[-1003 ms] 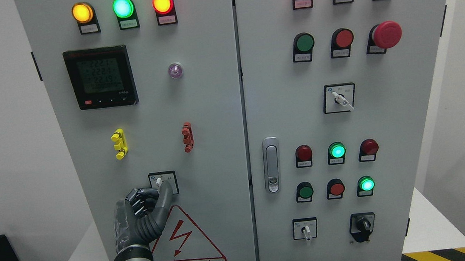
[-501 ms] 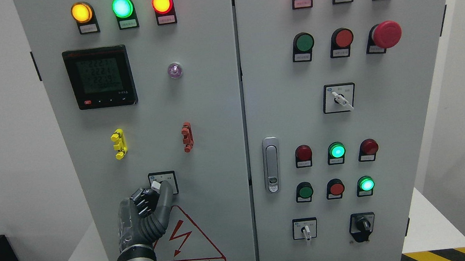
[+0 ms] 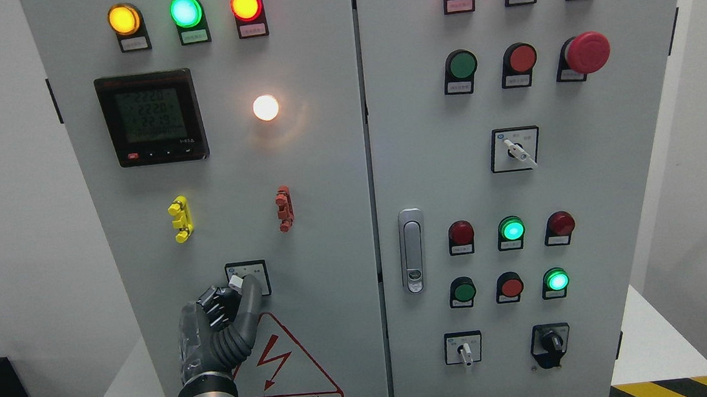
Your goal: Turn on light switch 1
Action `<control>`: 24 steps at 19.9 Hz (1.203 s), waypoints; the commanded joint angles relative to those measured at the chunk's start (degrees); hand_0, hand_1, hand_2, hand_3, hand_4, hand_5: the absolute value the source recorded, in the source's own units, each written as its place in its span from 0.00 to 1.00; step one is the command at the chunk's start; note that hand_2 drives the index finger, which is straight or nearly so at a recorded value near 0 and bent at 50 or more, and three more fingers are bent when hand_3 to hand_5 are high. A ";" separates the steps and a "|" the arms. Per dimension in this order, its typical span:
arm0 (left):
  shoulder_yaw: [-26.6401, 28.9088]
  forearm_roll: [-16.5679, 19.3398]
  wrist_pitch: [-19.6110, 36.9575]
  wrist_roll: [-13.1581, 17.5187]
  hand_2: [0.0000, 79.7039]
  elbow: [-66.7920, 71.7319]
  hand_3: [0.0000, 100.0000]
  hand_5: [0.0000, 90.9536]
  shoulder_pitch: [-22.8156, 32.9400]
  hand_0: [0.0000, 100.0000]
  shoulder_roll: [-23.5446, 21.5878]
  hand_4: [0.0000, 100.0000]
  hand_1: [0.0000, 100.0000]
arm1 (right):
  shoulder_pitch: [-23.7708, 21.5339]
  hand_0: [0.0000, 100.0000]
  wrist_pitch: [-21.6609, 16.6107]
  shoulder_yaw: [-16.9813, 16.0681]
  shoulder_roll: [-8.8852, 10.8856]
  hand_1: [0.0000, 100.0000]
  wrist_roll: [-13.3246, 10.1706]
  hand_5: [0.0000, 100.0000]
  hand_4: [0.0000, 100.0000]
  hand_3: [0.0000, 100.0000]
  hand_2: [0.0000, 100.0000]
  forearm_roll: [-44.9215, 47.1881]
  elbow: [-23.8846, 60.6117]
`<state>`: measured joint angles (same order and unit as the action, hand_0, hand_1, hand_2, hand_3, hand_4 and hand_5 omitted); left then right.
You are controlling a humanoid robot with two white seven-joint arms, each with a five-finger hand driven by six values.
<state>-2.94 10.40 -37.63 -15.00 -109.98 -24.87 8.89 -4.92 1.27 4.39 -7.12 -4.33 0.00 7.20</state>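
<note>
A small rotary selector switch (image 3: 237, 279) with a white knob sits on a black-framed plate (image 3: 259, 271) low on the left cabinet door (image 3: 326, 181). My left hand (image 3: 237, 292) reaches up from the bottom edge. Its dark fingers (image 3: 215, 302) and thumb (image 3: 248, 299) are curled around the knob, which leans to the left. The round lamp (image 3: 265, 108) beside the black meter glows bright white. The lower part of the switch plate is hidden behind my thumb.
A black digital meter (image 3: 152, 117) and yellow, green and red pilot lights top the left door. A yellow clip (image 3: 180, 218) and a red clip (image 3: 284, 208) sit mid-door. The right door (image 3: 583, 157) carries buttons, selector switches, a red mushroom stop (image 3: 588, 52) and a latch handle (image 3: 412, 250).
The knob has turned from upright to leaning left in my left hand. The round lamp beside the meter, dark before, is now lit bright white.
</note>
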 commanded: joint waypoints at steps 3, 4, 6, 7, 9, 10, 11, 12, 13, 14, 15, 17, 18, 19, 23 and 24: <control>-0.05 0.06 -0.08 -0.03 0.79 0.11 0.85 0.83 0.09 0.65 -0.01 0.85 0.52 | 0.00 0.00 -0.04 0.00 0.00 0.00 0.02 0.00 0.00 0.00 0.00 1.41 0.00; -0.05 0.06 -0.08 -0.03 0.79 0.11 0.85 0.83 0.09 0.61 -0.01 0.85 0.52 | 0.00 0.00 -0.04 0.00 0.00 0.00 0.02 0.00 0.00 0.00 0.00 1.41 0.00; -0.05 0.06 -0.08 -0.03 0.79 0.11 0.85 0.83 0.09 0.55 -0.01 0.85 0.52 | 0.00 0.00 -0.04 0.00 0.00 0.00 0.02 0.00 0.00 0.00 0.00 1.41 0.00; -0.05 0.06 -0.08 -0.03 0.79 0.11 0.85 0.83 0.09 0.52 -0.01 0.85 0.53 | 0.00 0.00 -0.04 0.00 0.00 0.00 0.02 0.00 0.00 0.00 0.00 1.41 0.00; -0.05 0.06 -0.08 -0.03 0.79 0.03 0.85 0.83 0.17 0.50 -0.01 0.85 0.53 | 0.00 0.00 -0.04 0.00 0.00 0.00 0.02 0.00 0.00 0.00 0.00 1.41 0.00; -0.05 0.06 -0.08 -0.03 0.79 0.03 0.85 0.83 0.18 0.48 -0.01 0.85 0.53 | 0.00 0.00 -0.13 0.00 0.00 0.00 0.02 0.00 0.00 0.00 0.00 1.41 0.00; -0.05 0.06 -0.08 -0.03 0.79 0.03 0.85 0.83 0.18 0.47 -0.01 0.85 0.54 | 0.00 0.00 -0.04 0.00 0.00 0.00 0.02 0.00 0.00 0.00 0.00 1.41 0.00; -0.05 0.06 -0.08 -0.03 0.79 0.03 0.85 0.83 0.18 0.46 -0.01 0.85 0.54 | 0.00 0.00 -0.04 0.00 0.00 0.00 0.02 0.00 0.00 0.00 0.00 1.41 0.00; -0.05 0.06 -0.08 -0.03 0.79 0.03 0.85 0.83 0.18 0.44 -0.01 0.85 0.54 | 0.00 0.00 -0.04 0.00 0.00 0.00 0.02 0.00 0.00 0.00 0.00 1.41 0.00; -0.05 0.06 -0.08 -0.03 0.79 0.03 0.85 0.83 0.18 0.43 -0.01 0.85 0.55 | 0.00 0.00 -0.04 0.00 0.00 0.00 0.02 0.00 0.00 0.00 0.00 1.41 0.00; -0.05 0.06 -0.08 -0.03 0.79 0.03 0.85 0.83 0.18 0.40 -0.01 0.85 0.56 | 0.00 0.00 -0.04 0.00 0.00 0.00 0.02 0.00 0.00 0.00 0.00 1.41 0.00; -0.05 0.06 -0.08 -0.03 0.79 0.03 0.85 0.83 0.18 0.33 -0.01 0.85 0.56 | 0.00 0.00 -0.04 0.00 0.00 0.00 0.02 0.00 0.00 0.00 0.00 1.41 0.00; -0.05 0.06 -0.08 -0.03 0.79 0.03 0.85 0.83 0.18 0.28 -0.01 0.85 0.55 | 0.00 0.00 -0.04 0.00 0.00 0.00 0.02 0.00 0.00 0.00 0.00 1.41 0.00; -0.05 0.06 -0.08 -0.03 0.79 0.03 0.85 0.83 0.18 0.24 -0.01 0.84 0.54 | 0.00 0.00 -0.04 0.00 0.00 0.00 0.02 0.00 0.00 0.00 0.00 1.41 0.00; -0.05 0.06 -0.08 -0.03 0.79 0.03 0.85 0.83 0.09 0.17 -0.01 0.84 0.52 | 0.00 0.00 -0.04 0.00 0.00 0.00 0.02 0.00 0.00 0.00 0.00 1.41 0.00; -0.05 0.06 -0.08 -0.03 0.79 0.03 0.85 0.83 0.09 0.16 -0.01 0.84 0.52 | 0.00 0.00 -0.04 0.00 0.00 0.00 0.02 0.00 0.00 0.00 0.00 1.41 0.00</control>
<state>-2.96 10.46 -37.77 -15.28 -109.94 -24.72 8.88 -4.92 1.27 4.40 -7.12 -4.33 0.00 7.21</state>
